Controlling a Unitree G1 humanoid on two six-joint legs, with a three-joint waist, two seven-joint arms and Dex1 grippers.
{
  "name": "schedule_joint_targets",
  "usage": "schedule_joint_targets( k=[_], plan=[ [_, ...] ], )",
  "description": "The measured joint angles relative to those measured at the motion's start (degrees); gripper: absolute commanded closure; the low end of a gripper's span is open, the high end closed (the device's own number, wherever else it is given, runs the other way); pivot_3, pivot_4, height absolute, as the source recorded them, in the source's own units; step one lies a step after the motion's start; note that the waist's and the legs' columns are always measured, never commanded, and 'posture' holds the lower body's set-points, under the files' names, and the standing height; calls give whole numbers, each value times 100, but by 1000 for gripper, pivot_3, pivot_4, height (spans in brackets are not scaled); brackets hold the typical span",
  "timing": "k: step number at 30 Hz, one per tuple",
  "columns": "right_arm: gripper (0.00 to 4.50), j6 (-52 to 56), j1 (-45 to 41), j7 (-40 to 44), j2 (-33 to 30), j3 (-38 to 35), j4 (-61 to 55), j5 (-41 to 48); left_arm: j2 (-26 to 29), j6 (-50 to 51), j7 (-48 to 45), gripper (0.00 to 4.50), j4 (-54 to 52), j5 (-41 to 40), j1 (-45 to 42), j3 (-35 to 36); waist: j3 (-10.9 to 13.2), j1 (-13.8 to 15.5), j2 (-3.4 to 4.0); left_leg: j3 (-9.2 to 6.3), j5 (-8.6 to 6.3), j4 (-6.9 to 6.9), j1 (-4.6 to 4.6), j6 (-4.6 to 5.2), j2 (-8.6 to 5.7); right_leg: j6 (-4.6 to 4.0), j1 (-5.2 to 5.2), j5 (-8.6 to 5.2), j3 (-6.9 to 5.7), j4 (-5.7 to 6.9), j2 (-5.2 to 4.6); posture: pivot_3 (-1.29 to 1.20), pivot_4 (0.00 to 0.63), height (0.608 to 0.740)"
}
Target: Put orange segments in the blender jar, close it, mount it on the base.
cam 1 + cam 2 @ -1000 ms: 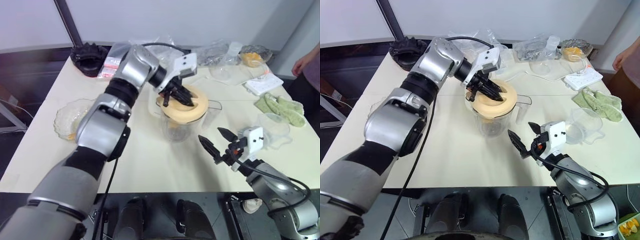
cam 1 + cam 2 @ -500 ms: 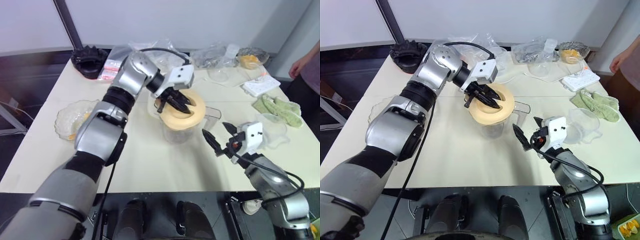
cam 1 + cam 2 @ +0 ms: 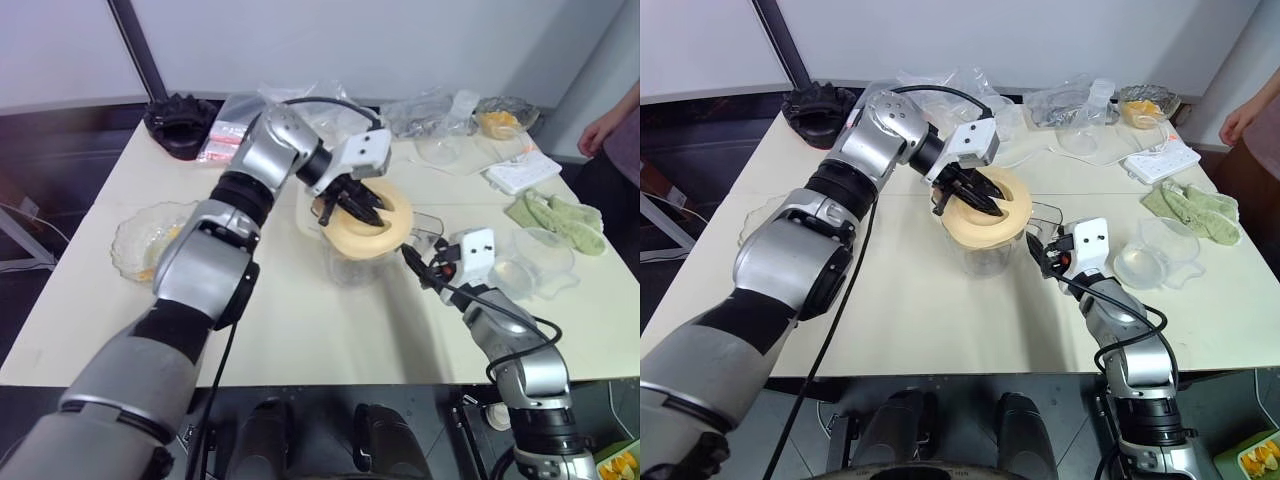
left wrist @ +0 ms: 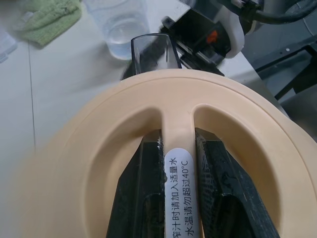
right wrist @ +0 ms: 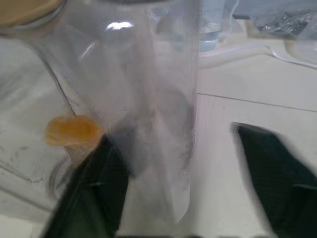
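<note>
My left hand [image 4: 171, 198] sits on top of the blender jar [image 3: 985, 252] in the middle of the bench [image 3: 300, 320], its fingers [image 4: 143, 198] pinching the raised centre ridge of the peach lid [image 3: 368, 222] that covers the rim. My right hand [image 3: 418, 268] is at the jar's handle [image 5: 163, 109], one finger on each side, spread apart and not touching it. One of the orange segments [image 5: 73, 130] lies inside the jar near the bottom. A second ago my right hand hung well short of the jar with wider fingers; now it is at the handle.
</note>
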Motion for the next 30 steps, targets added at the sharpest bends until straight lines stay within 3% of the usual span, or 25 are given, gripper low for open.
schedule_joint_targets(
  k=[1, 2, 11, 17, 29, 30],
  plan=[
    [3342, -7, -20, -24, 9, 53, 12, -86, -11, 16, 26, 4230, 25, 0, -17, 0, 0, 1, 0, 0, 0, 0, 0, 0, 0, 0, 0, 0, 0, 0, 0, 0, 150, 740],
    [3465, -8, -70, -47, 7, 56, 63, -162, -56, 64, 51, 4230, 33, 9, -33, -6, 0, 9, 0, 0, 0, 0, -2, 0, -1, 0, -1, 0, 0, -1, -2, 0, 150, 740],
    [3464, -8, -82, -122, 75, 50, 70, -224, -40, 229, 185, 4230, -78, -28, 74, 53, -1, 2, 1, 2, -2, -10, -1, 2, -1, 4, -2, -4, 0, -6, -4, 0, 150, 740],
    [3464, -8, -130, -154, 88, -26, 258, -236, -162, 639, 912, 4230, -394, -32, 338, 70, -30, 19, 6, 3, -3, -9, 3, 2, -3, 5, 8, -4, -2, -14, -17, 0, 150, 740],
    [3464, -13, -207, -6, 80, -91, 384, -322, -115, 1065, 1148, 4230, -1203, -154, 837, 89, -88, -4, 32, 11, -21, -13, 7, 28, -2, 5, 31, -2, -9, -110, -46, 0, 150, 740],
    [3464, -12, -214, 10, 81, -91, 387, -336, -104, 1069, 1148, 3729, -1224, -167, 854, 89, -89, -4, 34, 11, -21, -13, 7, 28, -2, 5, 30, -2, -9, -108, -46, 0, 150, 740]
  ],
)
